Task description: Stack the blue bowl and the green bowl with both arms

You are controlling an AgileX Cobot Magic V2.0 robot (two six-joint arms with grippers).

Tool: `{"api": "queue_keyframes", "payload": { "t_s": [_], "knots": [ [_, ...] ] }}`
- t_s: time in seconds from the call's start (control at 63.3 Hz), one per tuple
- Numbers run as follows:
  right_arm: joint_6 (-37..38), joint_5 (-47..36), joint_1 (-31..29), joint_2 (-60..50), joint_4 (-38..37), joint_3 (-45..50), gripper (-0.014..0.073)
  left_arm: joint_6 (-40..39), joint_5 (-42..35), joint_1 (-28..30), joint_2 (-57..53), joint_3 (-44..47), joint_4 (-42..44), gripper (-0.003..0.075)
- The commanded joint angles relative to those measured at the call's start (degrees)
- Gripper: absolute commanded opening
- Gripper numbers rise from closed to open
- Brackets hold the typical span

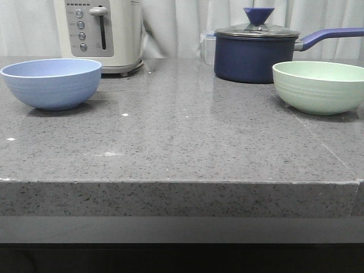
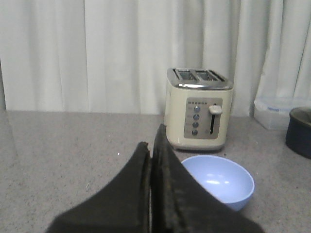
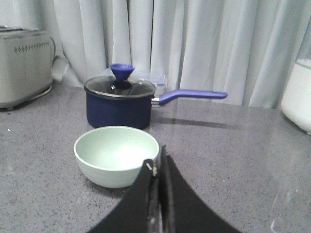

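Note:
The blue bowl (image 1: 52, 83) stands upright and empty at the far left of the grey counter. It also shows in the left wrist view (image 2: 221, 180), just beyond my left gripper (image 2: 151, 138), which is shut on nothing. The green bowl (image 1: 320, 86) stands upright and empty at the far right. It also shows in the right wrist view (image 3: 116, 154), close in front of my right gripper (image 3: 157, 155), which is shut and empty. Neither arm shows in the front view.
A cream toaster (image 1: 99, 33) stands behind the blue bowl. A navy lidded saucepan (image 1: 256, 51) with a long handle stands just behind the green bowl. A white container (image 3: 297, 94) stands at the right. The counter's front edge (image 1: 182, 182) runs across.

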Motion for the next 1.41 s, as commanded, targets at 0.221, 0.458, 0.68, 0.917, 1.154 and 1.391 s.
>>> {"api": "queue_keyframes", "payload": {
  "t_s": [0.221,0.458,0.68,0.917,1.154,1.391],
  "knots": [
    [0.1,8.2,-0.3,16.9,0.1,-15.4,-0.0063,-0.1,5.8,-0.5,14.2,-9.3,-0.7,-0.002],
    [0.1,10.5,-0.3,27.4,0.1,-17.6,-0.0063,-0.1,6.1,-0.5,17.2,-9.2,-0.8,-0.002],
    [0.1,11.6,-0.3,32.2,0.1,-17.6,-0.0063,-0.1,6.2,-0.5,18.1,-9.2,-1.1,-0.002],
    [0.1,12.3,-0.3,33.8,0.1,-17.6,0.0135,-0.1,6.2,-0.5,18.1,-9.1,-2.1,0.0111],
    [0.1,12.5,-0.3,33.8,0.1,-17.6,0.0545,-0.1,6.1,-0.5,18.1,-9.1,-2.5,0.0527],
    [0.1,15.3,-0.3,37.4,3.8,-20.5,0.0544,1.2,6.0,-1.8,18.1,-9.1,-4.5,0.0491]
  ]
}}
